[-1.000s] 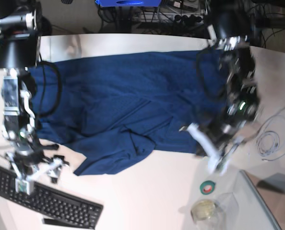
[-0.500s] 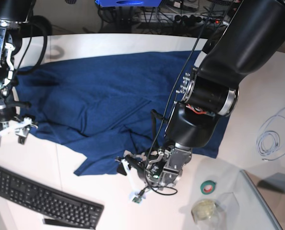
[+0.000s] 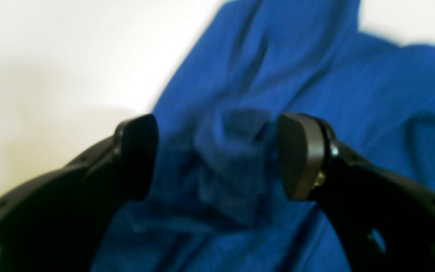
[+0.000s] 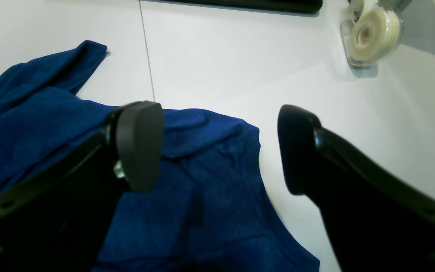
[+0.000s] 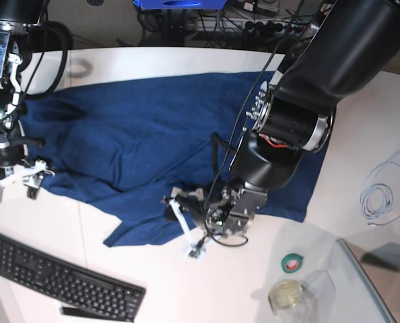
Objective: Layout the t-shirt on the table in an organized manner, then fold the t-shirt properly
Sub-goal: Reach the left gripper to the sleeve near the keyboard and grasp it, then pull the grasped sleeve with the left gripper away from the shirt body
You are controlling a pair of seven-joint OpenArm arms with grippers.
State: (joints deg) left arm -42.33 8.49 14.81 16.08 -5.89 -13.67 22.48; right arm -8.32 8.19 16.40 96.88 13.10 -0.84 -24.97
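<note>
The navy t-shirt [image 5: 146, 141] lies rumpled on the white table [image 5: 153, 282]. The left gripper [image 3: 217, 155], fingers spread and released, straddles a raised fabric fold, its arm reaching low over the shirt. The right gripper [image 4: 219, 151] hovers parted, empty, above the hem edge.

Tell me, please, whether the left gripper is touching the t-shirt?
Cannot tell. In the left wrist view the left gripper stands open astride a raised fold of the t-shirt, but blur hides any contact or gap.
</note>
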